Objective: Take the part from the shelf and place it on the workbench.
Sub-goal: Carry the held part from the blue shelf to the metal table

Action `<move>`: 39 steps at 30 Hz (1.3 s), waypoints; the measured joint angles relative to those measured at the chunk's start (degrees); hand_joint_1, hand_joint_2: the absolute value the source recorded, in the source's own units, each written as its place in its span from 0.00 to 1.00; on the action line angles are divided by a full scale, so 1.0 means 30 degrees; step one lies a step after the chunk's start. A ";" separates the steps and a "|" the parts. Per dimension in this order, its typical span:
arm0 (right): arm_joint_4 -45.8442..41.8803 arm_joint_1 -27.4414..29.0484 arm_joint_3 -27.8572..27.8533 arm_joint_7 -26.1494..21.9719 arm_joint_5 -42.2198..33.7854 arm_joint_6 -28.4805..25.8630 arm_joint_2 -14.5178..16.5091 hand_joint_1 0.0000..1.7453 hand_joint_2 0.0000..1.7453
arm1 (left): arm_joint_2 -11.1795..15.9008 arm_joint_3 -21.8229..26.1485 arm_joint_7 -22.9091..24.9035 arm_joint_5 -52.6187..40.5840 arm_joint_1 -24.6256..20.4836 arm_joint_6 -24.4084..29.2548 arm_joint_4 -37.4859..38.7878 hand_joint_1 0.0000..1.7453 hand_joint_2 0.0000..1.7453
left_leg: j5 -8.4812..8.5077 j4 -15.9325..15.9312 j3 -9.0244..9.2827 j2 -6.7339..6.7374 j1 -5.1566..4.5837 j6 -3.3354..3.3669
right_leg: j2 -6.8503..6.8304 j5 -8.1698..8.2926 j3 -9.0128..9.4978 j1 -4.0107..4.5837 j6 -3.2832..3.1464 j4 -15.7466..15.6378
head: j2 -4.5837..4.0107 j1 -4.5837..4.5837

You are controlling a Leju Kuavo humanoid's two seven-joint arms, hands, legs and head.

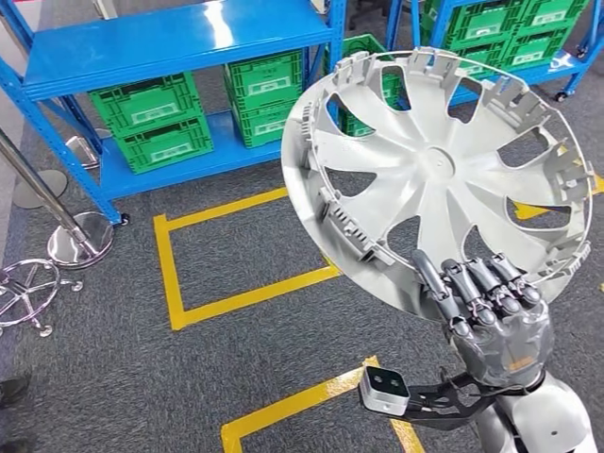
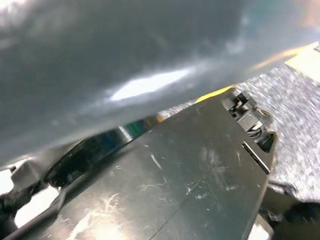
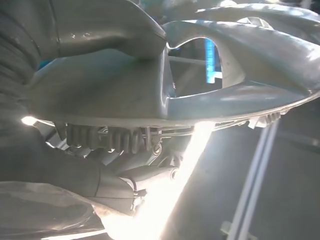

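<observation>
— Head view first: what have you got?

— My right hand (image 1: 498, 311) grips the lower rim of a silver wheel cover (image 1: 438, 170), fingers (image 1: 470, 283) curled over the edge onto its inner, ribbed face. I hold the cover tilted in the air above the grey carpet (image 1: 107, 377), well apart from the blue shelf (image 1: 171, 42) behind it.

— And from the right wrist?

— The wheel cover (image 3: 234, 65) sits close over my hand (image 3: 56, 165), its spokes and clip tabs plain to see.

— What is on the shelf?

— Green crates (image 1: 153, 118) on the lower level. Yellow floor tape (image 1: 235, 297) marks boxes on the carpet, and a chrome stanchion base (image 1: 79, 241) stands at the left.

— Your left hand?

— I cannot tell how it lies; the left wrist view is blurred, with dark parts close up.
</observation>
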 joint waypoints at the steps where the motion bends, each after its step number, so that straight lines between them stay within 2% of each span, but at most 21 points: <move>1: -0.0018 0.0006 -0.0011 0.0000 0.0000 0.0002 0.0002 1.00 1.00 | 0.0011 -0.0002 0.0000 0.0000 -0.0003 0.0000 0.0000 0.00 0.00 | -0.0646 0.1013 -0.0412 -0.0385 0.0067 -0.0120 | 0.0155 0.0056 -0.0042 -0.0030 -0.0082 -0.0009 | 0.0000 -0.0044; 3: -0.0024 0.0017 -0.0020 -0.0004 0.0000 0.0004 0.0002 1.00 1.00 | 0.0027 -0.0004 0.0000 0.0002 0.0015 0.0000 0.0000 0.00 0.00 | -0.1912 0.3715 -0.1537 -0.0720 0.0150 -0.0244 | 0.0533 0.0121 -0.0143 -0.0031 -0.0161 0.0007 | 0.0000 -0.0095; 4: -0.0024 0.0030 -0.0025 -0.0005 0.0000 0.0004 0.0000 1.00 1.00 | 0.0034 -0.0004 0.0000 0.0002 0.0025 0.0000 0.0000 0.00 0.00 | -0.2160 0.4629 -0.1913 -0.0738 0.0165 -0.0263 | 0.0742 0.0142 -0.0176 -0.0028 -0.0173 0.0021 | 0.0000 -0.0098; 5: -0.0024 0.0045 -0.0035 -0.0007 0.0000 0.0004 -0.0002 1.00 1.00 | 0.0036 -0.0004 0.0000 0.0002 0.0029 0.0000 0.0000 0.00 0.00 | -0.2006 0.4817 -0.1968 -0.0745 0.0171 -0.0254 | 0.0956 0.0156 -0.0191 -0.0027 -0.0170 0.0040 | 0.0000 -0.0099; 7: -0.0024 0.0064 -0.0069 -0.0065 0.0000 0.0004 0.0000 1.00 1.00 | 0.0040 -0.0004 0.0000 0.0002 0.0025 0.0000 0.0000 0.00 0.00 | -0.0714 0.2884 -0.1031 -0.0956 0.0180 -0.0137 | 0.1379 0.0178 -0.0181 -0.0026 -0.0139 0.0084 | 0.0000 -0.0100; 9: -0.0025 0.0053 -0.0158 -0.0342 0.0000 0.0004 0.0002 1.00 1.00 | 0.0045 -0.0009 0.0004 -0.0002 0.0007 -0.0016 0.0000 0.00 0.00 | 0.0344 0.0318 0.0160 -0.1751 0.0218 0.0068 | 0.1757 0.0220 -0.0241 -0.0030 -0.0039 0.0139 | 0.0000 -0.0086; 11: -0.0056 0.0060 -0.0399 -0.0948 0.0000 0.0004 0.0000 1.00 1.00 | 0.0049 -0.0033 0.0033 -0.0020 -0.0022 -0.0062 0.0000 0.00 0.00 | 0.0499 -0.0693 0.0549 -0.2252 0.0216 0.0186 | 0.2078 0.0329 -0.0438 -0.0083 0.0181 0.0157 | 0.0000 -0.0119; 13: -0.0117 0.0135 -0.0772 -0.1746 -0.0004 0.0004 -0.0018 1.00 1.00 | 0.0022 -0.0068 0.0058 -0.0046 -0.0047 -0.0104 0.0000 0.00 0.00 | 0.0582 -0.0907 0.0537 -0.1975 0.0235 0.0285 | 0.2343 0.0428 -0.0620 -0.0142 0.0454 0.0119 | 0.0000 -0.0168; 15: -0.0171 0.0232 -0.1166 -0.2457 -0.0011 0.0004 -0.0098 1.00 1.00 | -0.0031 -0.0089 0.0058 -0.0056 -0.0071 -0.0122 0.0000 0.00 0.00 | 0.0760 -0.1158 0.0563 -0.1590 0.0322 0.0471 | 0.1913 -0.0028 -0.1011 -0.0093 0.0641 0.0715 | 0.0000 -0.0080; 18: -0.0198 0.0306 -0.1674 -0.3199 -0.0015 0.0004 -0.0266 1.00 1.00 | -0.0069 -0.0098 0.0058 -0.0055 -0.0079 -0.0149 0.0000 0.00 0.00 | 0.0852 -0.1252 0.0502 -0.0965 0.0304 0.0605 | 0.0820 -0.1852 -0.2602 -0.0067 0.0853 0.4215 | 0.0000 0.0138; 20: -0.0198 0.0376 -0.1989 -0.3503 -0.0015 0.0004 -0.0421 1.00 1.00 | -0.0064 -0.0098 0.0058 -0.0051 -0.0061 -0.0173 0.0000 0.00 0.00 | 0.0848 -0.1240 0.0482 -0.0539 0.0267 0.0605 | 0.0655 -0.2204 -0.3111 -0.0101 0.0953 0.5573 | 0.0000 0.0153; 21: -0.0198 0.0415 -0.2149 -0.3628 -0.0015 0.0004 -0.0507 1.00 1.00 | -0.0066 -0.0098 0.0058 -0.0045 -0.0070 -0.0180 0.0000 0.00 0.00 | 0.0838 -0.1227 0.0485 -0.0353 0.0262 0.0592 | 0.0584 -0.1830 -0.2783 -0.0111 0.0969 0.5077 | 0.0000 0.0158; 24: -0.0220 0.0479 -0.2592 -0.3919 -0.0020 0.0004 -0.0770 1.00 1.00 | -0.0082 -0.0106 0.0064 -0.0011 -0.0124 -0.0237 0.0000 0.00 0.00 | 0.0736 -0.1107 0.0495 0.0086 0.0180 0.0438 | -0.0211 -0.0307 -0.0549 -0.0055 0.0866 0.1087 | 0.0000 0.0187; 26: -0.0249 0.0537 -0.2834 -0.3992 -0.0022 0.0004 -0.0933 1.00 1.00 | -0.0069 -0.0111 0.0111 0.0007 -0.0130 -0.0302 0.0000 0.00 0.00 | 0.0692 -0.1008 0.0474 0.0317 0.0054 0.0295 | -0.0507 -0.0139 0.0061 0.0026 0.0680 -0.0025 | 0.0002 0.0187; 28: -0.0275 0.0667 -0.3047 -0.3996 -0.0022 0.0004 -0.1071 1.00 1.00 | -0.0056 -0.0115 0.0177 0.0009 -0.0133 -0.0333 0.0000 0.00 0.00 | 0.0671 -0.0963 0.0475 0.0558 0.0017 0.0169 | -0.0201 -0.0062 0.0026 0.0029 0.0475 -0.0007 | 0.0002 0.0162; 30: -0.0290 0.0761 -0.3229 -0.3978 -0.0022 0.0004 -0.1158 1.00 1.00 | -0.0051 -0.0120 0.0240 0.0009 -0.0153 -0.0339 0.0000 0.00 0.00 | 0.0177 -0.0463 0.0320 0.0268 0.0072 -0.0023 | 0.0086 0.0033 -0.0016 -0.0044 0.0248 -0.0041 | 0.0000 0.0115; 32: -0.0299 0.0778 -0.3322 -0.3952 -0.0022 0.0004 -0.1200 1.00 1.00 | -0.0031 -0.0133 0.0286 0.0007 -0.0156 -0.0364 0.0000 0.00 0.00 | -0.1074 0.1544 -0.0491 -0.0401 0.0163 -0.0195 | 0.0379 0.0112 -0.0080 -0.0100 0.0054 -0.0070 | 0.0000 0.0029; 34: -0.0300 0.0787 -0.3351 -0.3942 -0.0022 0.0004 -0.1237 1.00 1.00 | 0.0007 -0.0177 0.0293 0.0002 -0.0131 -0.0419 0.0000 0.00 0.00 | -0.2136 0.4089 -0.1581 -0.0698 0.0208 -0.0245 | 0.0741 0.0145 -0.0154 -0.0093 -0.0026 -0.0049 | 0.0000 -0.0009; 35: -0.0300 0.0800 -0.3368 -0.3942 -0.0020 0.0004 -0.1246 1.00 1.00 | 0.0027 -0.0215 0.0295 0.0000 -0.0123 -0.0443 0.0000 0.00 0.00 | -0.2179 0.4663 -0.1819 -0.0734 0.0209 -0.0234 | 0.0945 0.0153 -0.0169 -0.0089 -0.0034 -0.0032 | 0.0000 -0.0009; 36: -0.0300 0.0817 -0.3391 -0.3942 -0.0020 0.0004 -0.1255 1.00 1.00 | 0.0042 -0.0261 0.0297 -0.0002 -0.0123 -0.0455 0.0000 0.00 0.00 | -0.1826 0.4468 -0.1715 -0.0759 0.0209 -0.0195 | 0.1160 0.0159 -0.0168 -0.0087 -0.0037 -0.0010 | 0.0000 -0.0011; 39: -0.0300 0.0856 -0.3437 -0.3942 -0.0017 0.0004 -0.1262 1.00 1.00 | 0.0060 -0.0353 0.0299 -0.0005 -0.0142 -0.0459 0.0000 0.00 0.00 | -0.0473 0.2521 -0.0801 -0.0870 0.0208 -0.0065 | 0.1560 0.0163 -0.0140 -0.0083 -0.0025 0.0037 | 0.0000 -0.0014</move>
